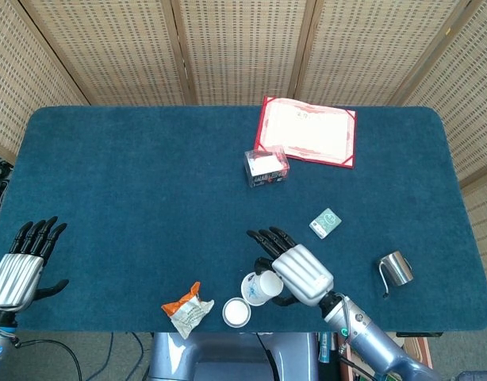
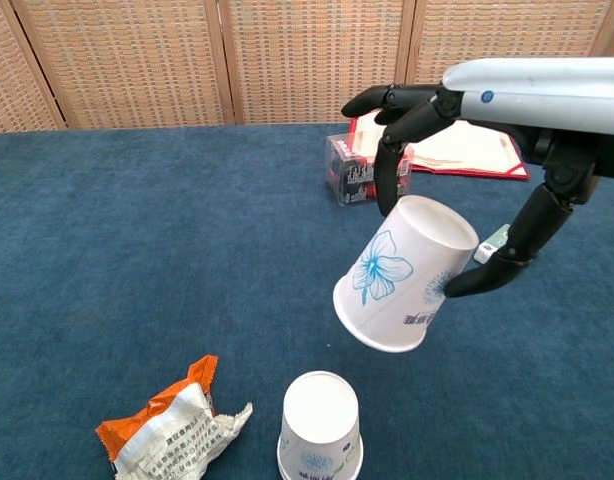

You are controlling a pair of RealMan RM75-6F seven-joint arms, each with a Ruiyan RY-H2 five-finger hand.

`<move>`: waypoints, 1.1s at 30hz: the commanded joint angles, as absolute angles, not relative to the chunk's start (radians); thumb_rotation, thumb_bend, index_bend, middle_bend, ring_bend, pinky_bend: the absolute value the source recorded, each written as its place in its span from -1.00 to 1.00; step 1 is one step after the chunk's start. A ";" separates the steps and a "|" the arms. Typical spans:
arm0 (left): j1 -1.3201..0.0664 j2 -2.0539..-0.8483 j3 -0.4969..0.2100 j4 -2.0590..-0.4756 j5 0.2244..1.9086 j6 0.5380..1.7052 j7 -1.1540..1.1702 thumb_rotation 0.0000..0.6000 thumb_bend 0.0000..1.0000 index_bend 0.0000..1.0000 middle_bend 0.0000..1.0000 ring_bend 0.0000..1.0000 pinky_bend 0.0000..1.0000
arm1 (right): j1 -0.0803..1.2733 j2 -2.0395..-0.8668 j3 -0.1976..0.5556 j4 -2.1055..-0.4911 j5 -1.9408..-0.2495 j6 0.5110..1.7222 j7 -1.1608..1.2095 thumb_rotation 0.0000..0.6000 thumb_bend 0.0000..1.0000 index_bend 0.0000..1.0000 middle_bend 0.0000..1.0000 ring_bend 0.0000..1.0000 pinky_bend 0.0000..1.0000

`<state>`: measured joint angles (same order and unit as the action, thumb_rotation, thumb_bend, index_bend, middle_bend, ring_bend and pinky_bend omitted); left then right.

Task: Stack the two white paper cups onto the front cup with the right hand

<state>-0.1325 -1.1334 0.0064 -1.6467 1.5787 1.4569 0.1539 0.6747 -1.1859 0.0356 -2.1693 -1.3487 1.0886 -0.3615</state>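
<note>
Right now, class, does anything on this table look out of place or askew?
The crumpled snack wrapper beside the front cup looks like litter. The cup in the right hand hangs tilted in the air, mouth down and to the left.

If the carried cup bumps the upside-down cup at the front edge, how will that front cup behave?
The front cup looks like thin paper, probably very light, so a sideways knock from the held cup would likely slide or tip it. It stands upside down on its wider rim, which should steady it somewhat. The right hand should probably move left, over the front cup, before lowering.
</note>
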 commanded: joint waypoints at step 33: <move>-0.130 -1.131 0.006 -1.646 1.584 1.462 0.146 1.00 -0.67 -1.00 -1.00 -1.00 -1.00 | 0.610 -1.285 0.013 -2.163 -1.491 1.089 -0.394 1.00 -0.87 -0.04 -0.85 -1.00 -1.00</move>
<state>-0.1304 -1.1313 0.0057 -1.6458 1.5844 1.4620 0.1463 0.6098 -1.2801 0.0124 -2.1659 -1.4939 1.0926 -0.3902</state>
